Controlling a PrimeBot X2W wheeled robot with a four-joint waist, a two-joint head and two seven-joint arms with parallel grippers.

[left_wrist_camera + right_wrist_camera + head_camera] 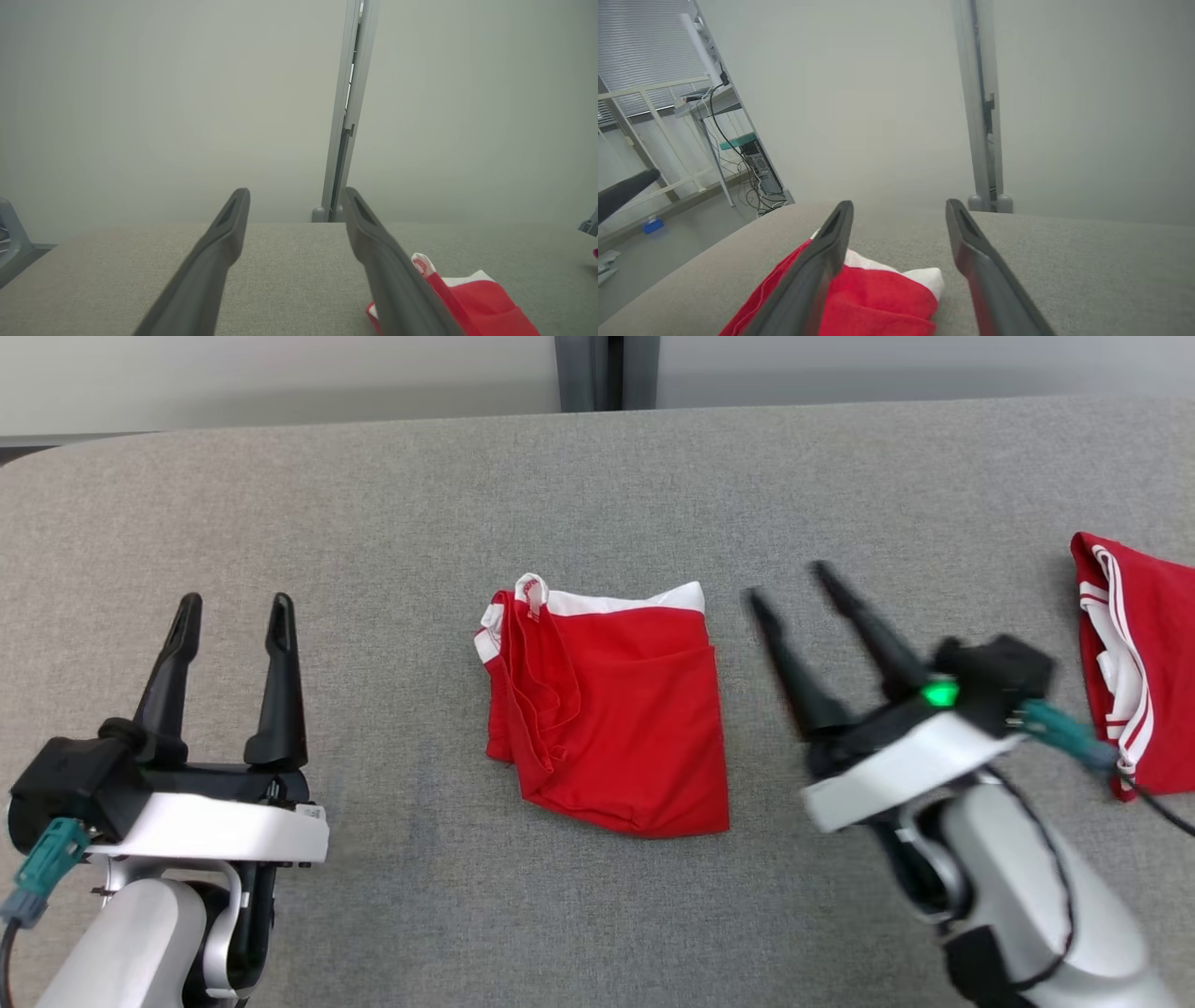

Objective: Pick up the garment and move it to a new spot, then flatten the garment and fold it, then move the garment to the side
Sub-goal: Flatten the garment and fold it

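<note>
While the grey fabric-covered bench (pixel 597 476) takes up most of the head view, a folded red garment with a white band along its far edge (pixel 616 728) lies on it near the middle, between the two arms. Its left side is bunched into loose folds, and a small white loop stands up at the far left corner. A second red cloth with white stripes (pixel 1139 644) lies at the bench's right side, cut off by the frame and well apart from the folded garment.

The left gripper (pixel 235 604) sits at the lower left, well clear of the garment, its dark fingers spread apart and empty, pointing away from the robot. The right gripper (pixel 787 582) is slightly blurred and stands just beside the garment's right edge without touching it. Its fingers are released too, with nothing between them, and they tilt toward the far left. In the right wrist view the red cloth lies low beside the left finger, over bare bench.

A small green light (pixel 941 693) glows on the right wrist, and a teal connector (pixel 47 863) hangs from the left wrist
</note>
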